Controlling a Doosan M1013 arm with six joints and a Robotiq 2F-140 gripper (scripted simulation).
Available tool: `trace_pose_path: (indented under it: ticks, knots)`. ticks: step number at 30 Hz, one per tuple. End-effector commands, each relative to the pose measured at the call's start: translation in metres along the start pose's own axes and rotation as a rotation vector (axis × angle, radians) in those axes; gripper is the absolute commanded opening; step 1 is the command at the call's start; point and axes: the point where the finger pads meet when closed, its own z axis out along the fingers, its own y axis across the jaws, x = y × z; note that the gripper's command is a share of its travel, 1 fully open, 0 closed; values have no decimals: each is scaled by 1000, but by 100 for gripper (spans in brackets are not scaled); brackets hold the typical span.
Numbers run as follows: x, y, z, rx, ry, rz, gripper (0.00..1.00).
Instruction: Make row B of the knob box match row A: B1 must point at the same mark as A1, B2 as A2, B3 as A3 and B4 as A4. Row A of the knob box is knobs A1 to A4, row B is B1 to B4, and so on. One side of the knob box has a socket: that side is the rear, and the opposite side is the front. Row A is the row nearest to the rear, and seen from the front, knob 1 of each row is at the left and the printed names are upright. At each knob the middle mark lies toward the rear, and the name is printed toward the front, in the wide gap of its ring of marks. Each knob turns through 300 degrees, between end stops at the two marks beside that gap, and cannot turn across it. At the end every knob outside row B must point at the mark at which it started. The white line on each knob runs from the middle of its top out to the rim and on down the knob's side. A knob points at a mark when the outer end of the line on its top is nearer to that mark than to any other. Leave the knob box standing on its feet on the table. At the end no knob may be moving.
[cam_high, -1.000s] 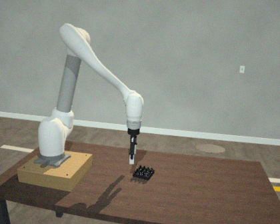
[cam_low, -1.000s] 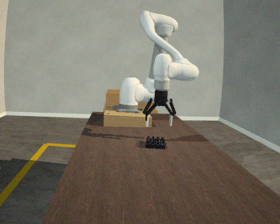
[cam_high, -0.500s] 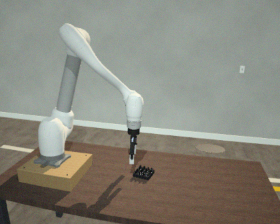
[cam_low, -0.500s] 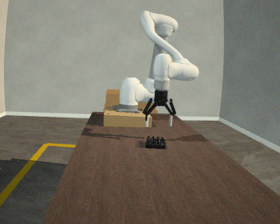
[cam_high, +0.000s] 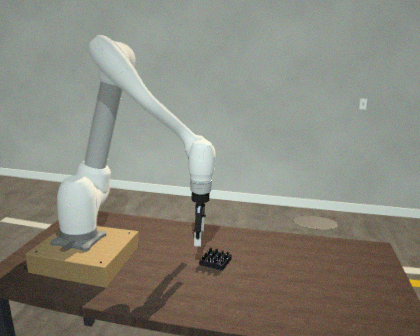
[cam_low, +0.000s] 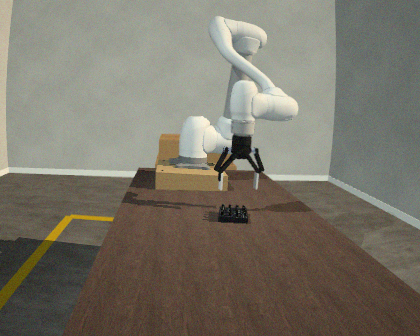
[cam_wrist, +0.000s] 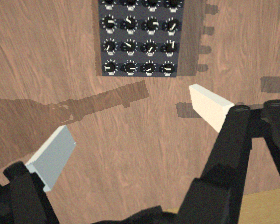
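- From the top view, the arm (cam_high: 150, 102) rises from a wooden block (cam_high: 107, 260) at the left of the table (cam_high: 310, 290) and bends down to mid-frame.
- The gripper (cam_high: 198, 235) hangs just above the wood, up and left of the box (cam_high: 215, 259), apart from it.
- In this view the gripper is seen edge-on, so its spread does not show; one white pad is all that can be made out.
- The exterior view, looking down the table's length, shows what the top view hides: the gripper (cam_low: 239, 181) has its fingers splayed wide, with a white pad on each tip and nothing between them.
- There the box (cam_low: 233, 214) sits at mid-frame on the table (cam_low: 200, 280), below the gripper and nearer the camera.
- A yellow floor line (cam_low: 35, 255) at lower left appears in this view.
- The wrist view alone shows the knobs: the box (cam_wrist: 141, 37) fills the upper middle of the frame, its top row cut off by the edge.
- Three full rows of four knobs show white lines at differing angles; printed names are too small to read.
- The fingers frame bare wood below the box, one pad at lower left, one at right, well apart.
- The arm's shadow crosses the wood at mid-left.
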Motion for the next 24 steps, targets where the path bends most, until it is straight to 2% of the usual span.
trace_pose_path:
  ticks: [1, 10, 19, 21, 24]
  knots:
    - [0, 0, 0, 0, 0, 0, 100]
    - [2, 0, -1, 0, 0, -67, 100]
    - [14, 1, -3, 0, 0, -406, 100]
    - [14, 1, -3, 0, 0, -406, 100]
    - [19, 1, -4, 0, 0, -562, 100]
